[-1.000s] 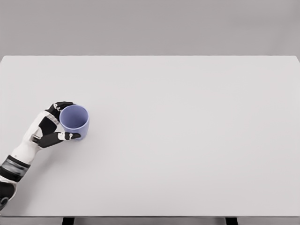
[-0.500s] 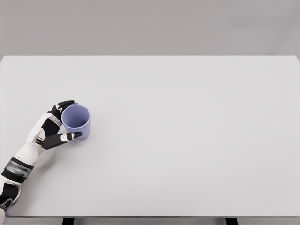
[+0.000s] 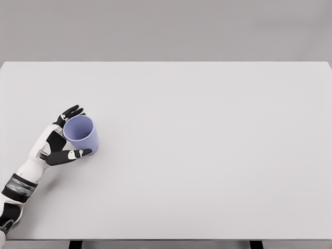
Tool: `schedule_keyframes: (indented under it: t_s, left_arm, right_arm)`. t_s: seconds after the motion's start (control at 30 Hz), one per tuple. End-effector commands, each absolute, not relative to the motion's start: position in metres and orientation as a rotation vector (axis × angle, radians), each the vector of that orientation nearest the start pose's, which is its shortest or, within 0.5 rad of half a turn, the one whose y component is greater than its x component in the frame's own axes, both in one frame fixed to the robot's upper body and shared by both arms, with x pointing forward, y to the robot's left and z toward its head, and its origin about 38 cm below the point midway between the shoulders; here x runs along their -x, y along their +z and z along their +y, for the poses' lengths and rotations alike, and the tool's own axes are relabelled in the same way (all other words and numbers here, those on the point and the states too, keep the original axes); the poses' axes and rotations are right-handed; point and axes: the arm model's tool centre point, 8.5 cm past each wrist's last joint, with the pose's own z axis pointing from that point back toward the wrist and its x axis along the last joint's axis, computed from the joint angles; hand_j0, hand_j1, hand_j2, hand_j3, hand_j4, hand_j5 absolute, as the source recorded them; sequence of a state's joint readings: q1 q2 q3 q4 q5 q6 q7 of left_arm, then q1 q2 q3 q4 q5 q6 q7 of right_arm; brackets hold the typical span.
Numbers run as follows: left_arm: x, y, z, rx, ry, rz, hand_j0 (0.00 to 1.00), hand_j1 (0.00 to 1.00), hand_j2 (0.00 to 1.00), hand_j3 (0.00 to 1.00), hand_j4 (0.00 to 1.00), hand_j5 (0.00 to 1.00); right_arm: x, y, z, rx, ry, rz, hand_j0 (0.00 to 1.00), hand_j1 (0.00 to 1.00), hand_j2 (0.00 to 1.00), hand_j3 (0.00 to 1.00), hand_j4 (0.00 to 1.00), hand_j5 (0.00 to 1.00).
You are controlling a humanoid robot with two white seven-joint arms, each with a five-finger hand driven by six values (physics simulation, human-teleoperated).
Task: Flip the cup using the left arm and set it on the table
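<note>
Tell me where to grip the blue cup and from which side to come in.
Grip the blue cup around its side wall, coming from its left, where the left hand already sits with fingers spread. The cup's mouth faces up and tilts slightly toward the hand, so the round wall offers opposing surfaces for thumb and fingers.

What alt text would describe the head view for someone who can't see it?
A white-and-black left robot hand cradles a light purple plastic cup, mouth up and tilted slightly left, near the left side of a plain white table. The fingers are loosening around it.
</note>
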State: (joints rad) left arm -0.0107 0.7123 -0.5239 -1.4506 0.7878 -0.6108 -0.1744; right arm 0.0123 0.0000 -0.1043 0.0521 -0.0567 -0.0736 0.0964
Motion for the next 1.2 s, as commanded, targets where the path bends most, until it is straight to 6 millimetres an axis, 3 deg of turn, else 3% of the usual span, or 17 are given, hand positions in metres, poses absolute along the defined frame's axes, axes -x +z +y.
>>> schedule_keyframes:
  t_s: [0.0, 0.43, 0.53, 0.83, 0.97, 1.07, 1.17]
  left_arm:
    - [-0.323, 0.069, 0.333, 0.388, -0.343, -1.711, 1.0, 1.0, 1.0, 1.0, 1.0, 1.0]
    - [-0.326, 0.076, 0.343, 0.359, -0.35, -1.722, 1.0, 1.0, 1.0, 1.0, 1.0, 1.0]
    - [-0.32, 0.074, 0.354, 0.337, -0.373, -1.696, 1.0, 1.0, 1.0, 1.0, 1.0, 1.0]
    - [-0.319, 0.104, 0.385, 0.267, -0.492, -1.686, 1.0, 1.0, 1.0, 1.0, 1.0, 1.0]
    - [-0.32, 0.14, 0.407, 0.21, -0.628, -1.673, 1.0, 1.0, 1.0, 1.0, 1.0, 1.0]
    - [-0.323, 0.153, 0.41, 0.151, -0.753, -1.681, 1.0, 1.0, 1.0, 1.0, 1.0, 1.0]
    - [-0.323, 0.154, 0.408, 0.121, -0.819, -1.677, 1.0, 1.0, 1.0, 1.0, 1.0, 1.0]
  right_arm:
    - [0.017, -0.261, -0.263, -0.004, -0.159, -0.024, 1.0, 1.0, 1.0, 1.0, 1.0, 1.0]
    - [0.017, -0.261, -0.263, -0.004, -0.159, -0.024, 1.0, 1.0, 1.0, 1.0, 1.0, 1.0]
    - [0.017, -0.261, -0.263, -0.004, -0.159, -0.024, 1.0, 1.0, 1.0, 1.0, 1.0, 1.0]
    - [0.017, -0.261, -0.263, -0.004, -0.159, -0.024, 1.0, 1.0, 1.0, 1.0, 1.0, 1.0]
    - [0.017, -0.261, -0.263, -0.002, -0.159, -0.024, 1.0, 1.0, 1.0, 1.0, 1.0, 1.0]
    - [0.017, -0.261, -0.263, -0.004, -0.159, -0.024, 1.0, 1.0, 1.0, 1.0, 1.0, 1.0]
    - [0.017, -0.261, -0.263, -0.004, -0.159, -0.024, 1.0, 1.0, 1.0, 1.0, 1.0, 1.0]
